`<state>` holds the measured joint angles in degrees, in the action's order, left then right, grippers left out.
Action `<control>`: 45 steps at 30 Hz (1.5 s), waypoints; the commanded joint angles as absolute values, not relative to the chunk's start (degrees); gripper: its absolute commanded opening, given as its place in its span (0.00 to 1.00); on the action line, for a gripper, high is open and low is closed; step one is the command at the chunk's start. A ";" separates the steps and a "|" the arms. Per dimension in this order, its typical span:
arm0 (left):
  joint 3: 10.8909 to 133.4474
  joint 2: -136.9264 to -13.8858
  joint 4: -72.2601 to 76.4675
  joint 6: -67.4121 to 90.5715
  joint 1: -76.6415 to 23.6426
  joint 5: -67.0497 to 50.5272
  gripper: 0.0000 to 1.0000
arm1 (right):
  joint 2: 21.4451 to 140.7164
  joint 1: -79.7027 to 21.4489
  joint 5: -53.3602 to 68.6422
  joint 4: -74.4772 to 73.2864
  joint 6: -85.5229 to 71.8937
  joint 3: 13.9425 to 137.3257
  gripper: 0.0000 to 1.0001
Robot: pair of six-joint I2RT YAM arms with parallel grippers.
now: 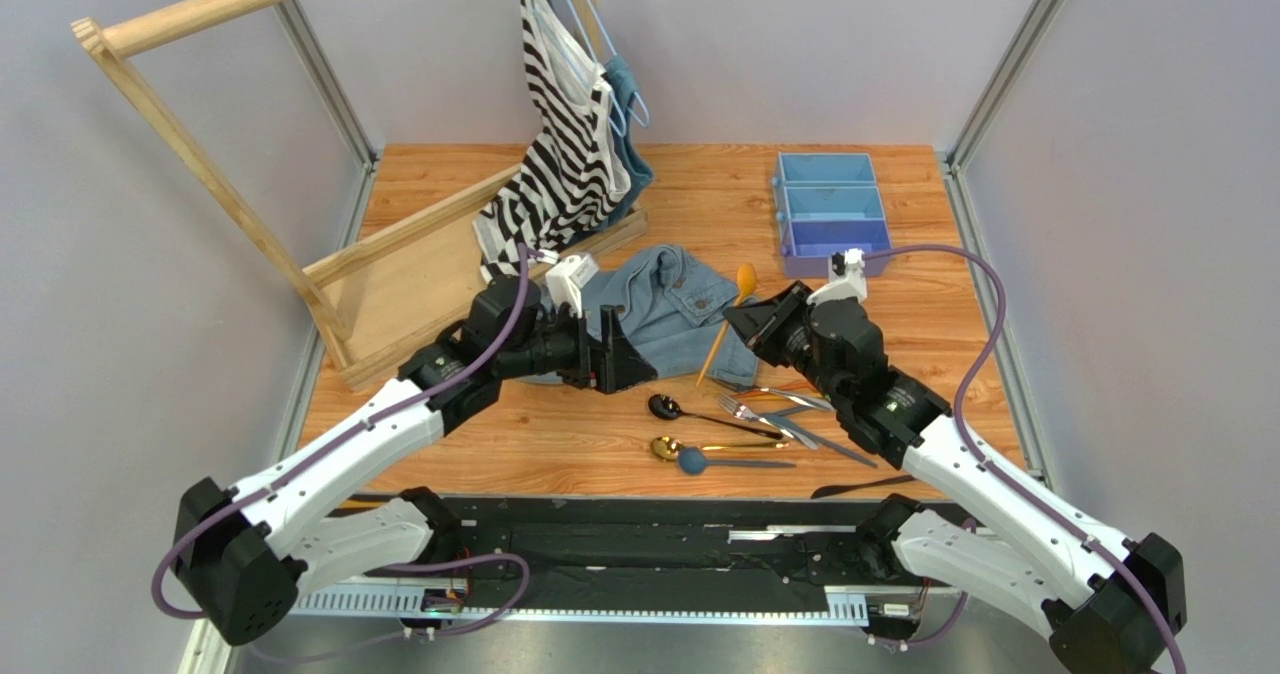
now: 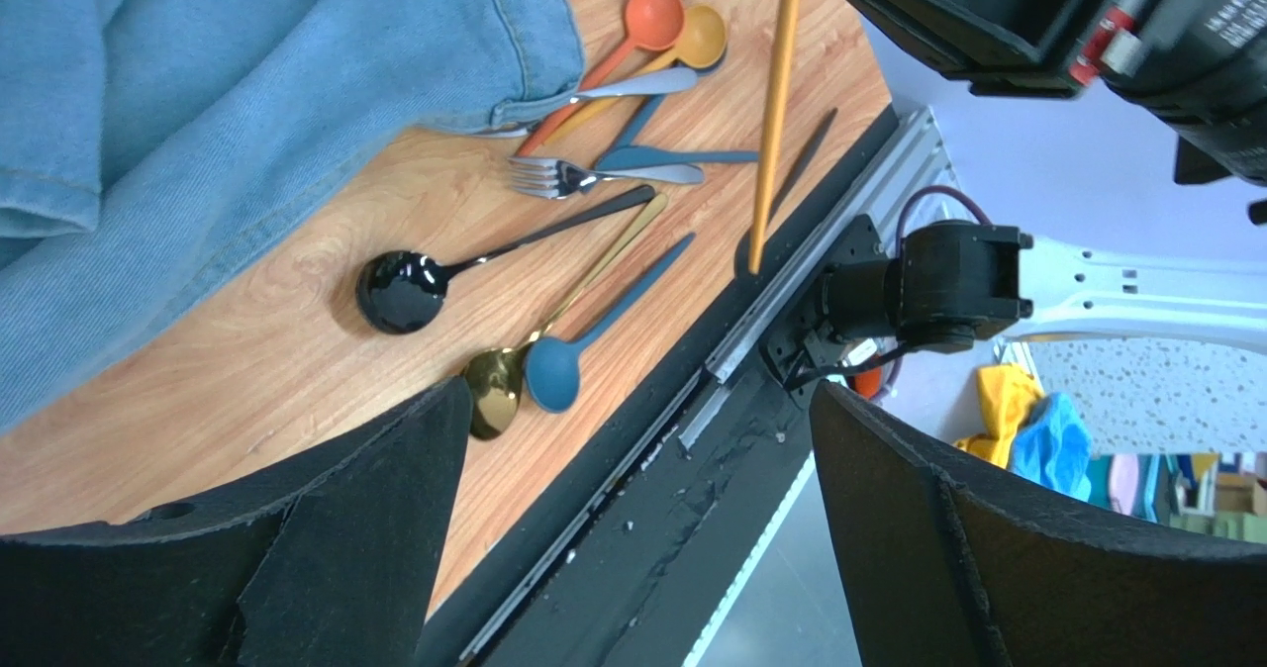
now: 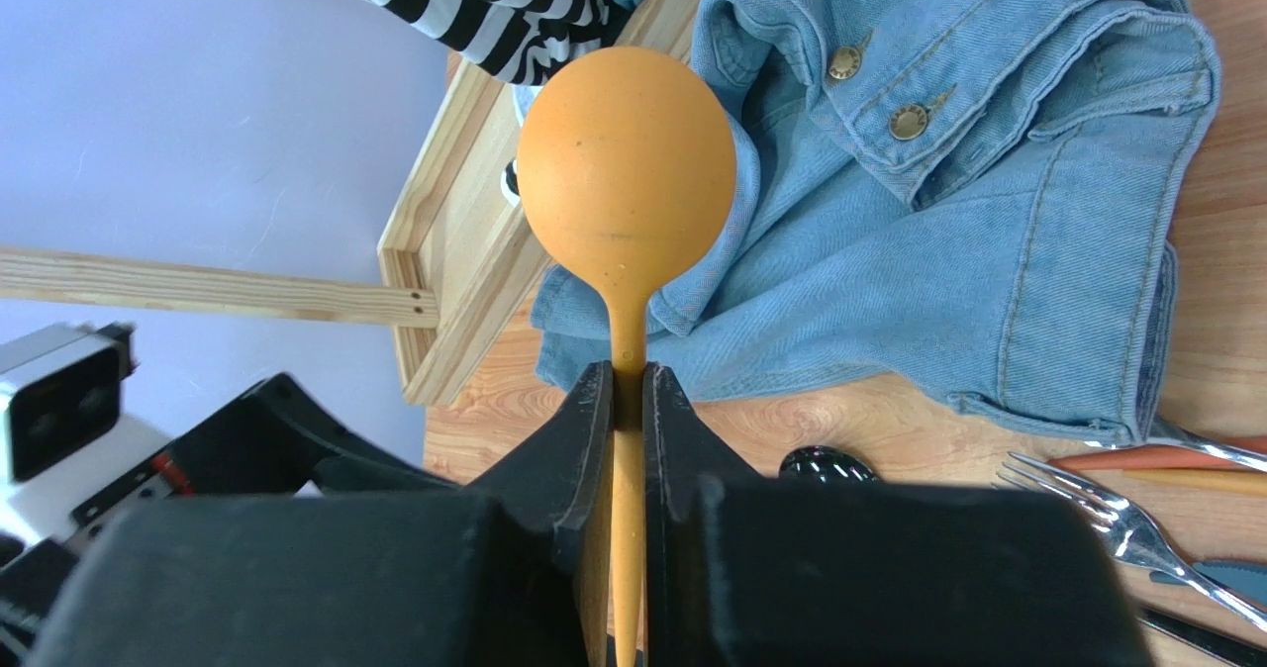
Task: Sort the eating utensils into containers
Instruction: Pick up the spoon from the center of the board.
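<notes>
My right gripper [image 1: 747,323] is shut on the handle of a yellow spoon [image 3: 626,163] and holds it above the table, bowl up; its handle also shows in the left wrist view [image 2: 774,103]. My left gripper [image 1: 624,359] is open and empty, hovering over the denim's near edge. On the table lie a black spoon [image 2: 399,289], a gold spoon [image 2: 492,382], a blue spoon [image 2: 553,375], an orange spoon [image 2: 652,17], another yellow spoon [image 2: 699,32] and a silver fork [image 2: 558,177]. The light blue tray [image 1: 830,209] stands at the back right.
A folded denim jacket [image 1: 661,302] lies mid-table, between the grippers. A wooden rack [image 1: 376,269] and a striped garment on a hanger [image 1: 564,134] stand at the back left. The black rail [image 1: 646,532] runs along the near edge.
</notes>
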<state>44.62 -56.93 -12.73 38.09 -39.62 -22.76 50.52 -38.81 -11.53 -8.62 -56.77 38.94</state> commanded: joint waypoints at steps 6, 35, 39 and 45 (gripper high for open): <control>52.19 -65.99 -5.36 36.30 -42.62 -24.62 0.91 | 48.25 -38.41 -8.71 -5.45 -56.43 36.92 0.00; 61.35 -84.02 -3.95 34.37 -48.16 -25.58 0.11 | 49.22 -37.71 -6.86 -3.25 -61.44 34.98 0.00; 61.61 -84.29 -5.01 34.01 -48.25 -24.88 0.00 | 48.87 -37.00 -5.98 -3.17 -61.09 34.72 0.02; 61.70 -83.23 -6.50 33.58 -47.81 -21.71 0.00 | 48.16 -36.56 -4.66 -3.25 -58.63 34.98 0.09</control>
